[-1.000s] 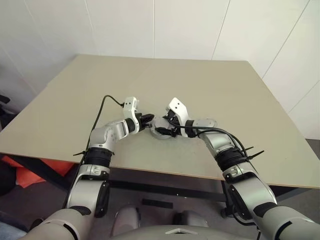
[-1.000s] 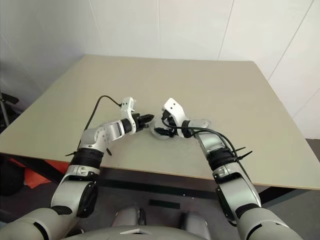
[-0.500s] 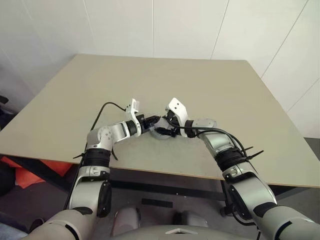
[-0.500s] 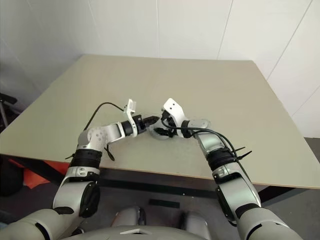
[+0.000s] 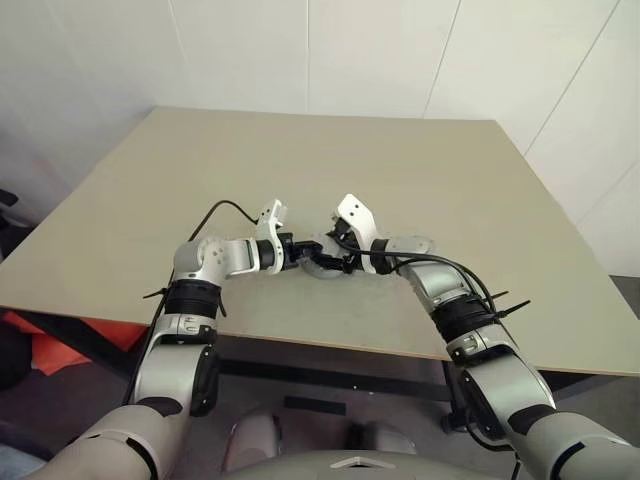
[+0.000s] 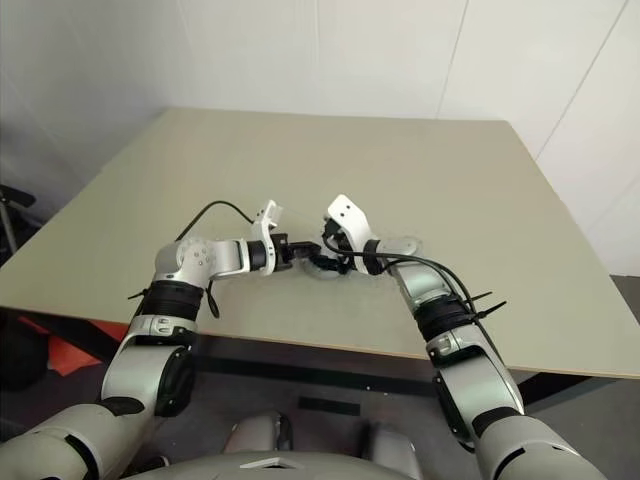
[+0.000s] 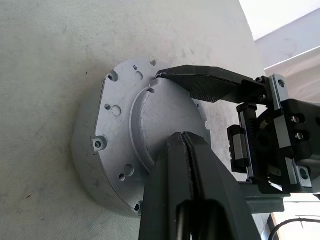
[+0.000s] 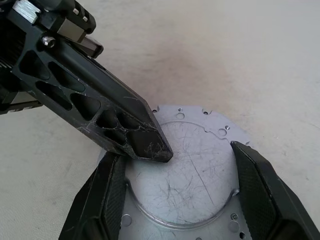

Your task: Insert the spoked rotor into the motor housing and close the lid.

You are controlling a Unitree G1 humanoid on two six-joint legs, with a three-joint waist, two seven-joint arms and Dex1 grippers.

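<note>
Here, head views: left gripper [image 5: 298, 251] and right gripper [image 5: 335, 256] meet over the lid [image 5: 322, 268], near the table's [image 5: 400, 170] front edge. Left wrist view: left fingers [image 7: 192, 185] pressed together, tips on the lid [image 7: 117, 145]. Right wrist view: right fingers [image 8: 102, 197] spread wide, straddling the lid's raised centre [image 8: 187, 175].

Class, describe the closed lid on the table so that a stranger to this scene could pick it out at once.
Start at the beige table; near its front edge the two grippers meet. The lid lies flat beneath them: a scratched grey metal disc with a raised round centre and small holes along its rim, unlike the black fingers around it.
</note>
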